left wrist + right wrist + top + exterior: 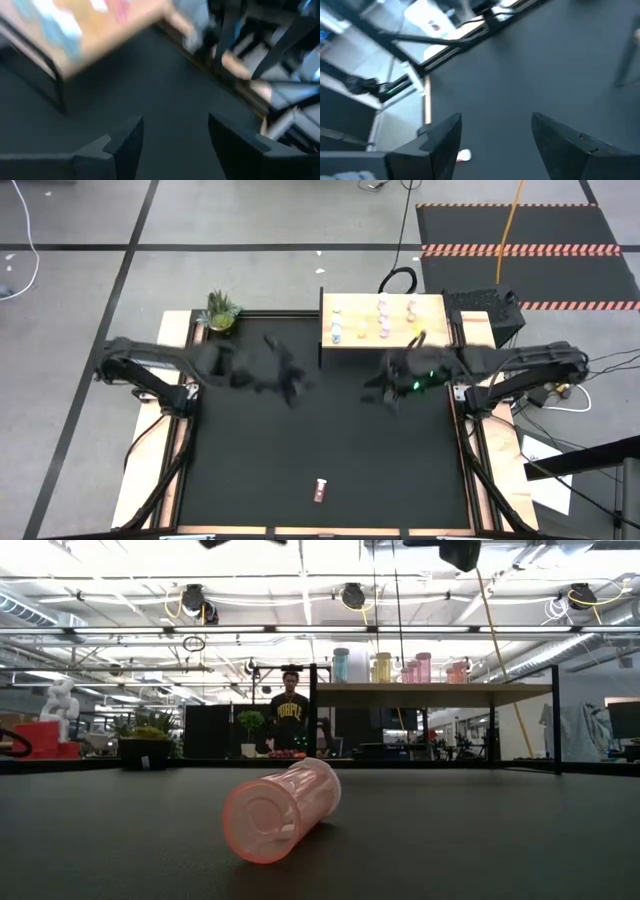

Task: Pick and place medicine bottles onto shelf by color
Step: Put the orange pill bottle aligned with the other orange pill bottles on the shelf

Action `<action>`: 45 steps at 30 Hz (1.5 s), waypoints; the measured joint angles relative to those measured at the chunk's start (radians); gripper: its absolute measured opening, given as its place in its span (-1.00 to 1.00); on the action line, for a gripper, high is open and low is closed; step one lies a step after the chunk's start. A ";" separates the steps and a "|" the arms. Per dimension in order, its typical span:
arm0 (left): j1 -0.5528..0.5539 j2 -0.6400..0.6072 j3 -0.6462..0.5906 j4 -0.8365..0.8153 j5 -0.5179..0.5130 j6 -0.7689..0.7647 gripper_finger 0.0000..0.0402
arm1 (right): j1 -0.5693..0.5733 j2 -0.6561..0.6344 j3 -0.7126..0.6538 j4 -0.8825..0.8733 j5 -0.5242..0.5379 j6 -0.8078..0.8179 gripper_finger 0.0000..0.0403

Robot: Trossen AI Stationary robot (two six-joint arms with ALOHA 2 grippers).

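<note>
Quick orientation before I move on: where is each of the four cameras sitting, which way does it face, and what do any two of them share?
High view: overhead, straight down on the black tabletop; both dark arms show.
Low view: tabletop height, level across; a pink bottle lying on its side fills the foreground; dark gripper tips at the top edge.
Left wrist view: past the open left gripper toward the pale wood shelf.
Right wrist view: past the open right gripper onto bare tabletop.
Shared: high and low views both show the shelf and the lying bottle.

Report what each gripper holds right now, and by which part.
Nothing is held. The left gripper and right gripper are both open and empty above the table; one bottle lies loose near the front edge.
</note>
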 joint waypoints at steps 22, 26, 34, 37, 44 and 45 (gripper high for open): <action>-0.360 0.587 -0.048 0.270 0.306 -0.813 0.11 | 0.290 0.007 -0.362 0.266 0.162 0.424 0.00; -0.381 0.626 -0.048 0.308 0.296 -0.861 0.11 | 0.328 0.007 -0.368 0.272 0.189 0.447 0.00; -0.394 0.676 -0.048 0.305 0.299 -0.871 0.11 | 0.388 0.007 -0.368 0.282 0.246 0.460 0.00; -0.394 0.693 -0.047 0.350 0.305 -0.874 0.11 | 0.410 0.007 -0.368 0.285 0.274 0.478 0.00; -0.394 0.696 -0.046 0.353 0.299 -0.880 0.09 | 0.475 0.007 -0.368 0.313 0.356 0.503 0.00; -0.395 0.696 -0.046 0.338 0.295 -0.880 0.07 | 0.482 0.007 -0.368 0.320 0.371 0.503 0.00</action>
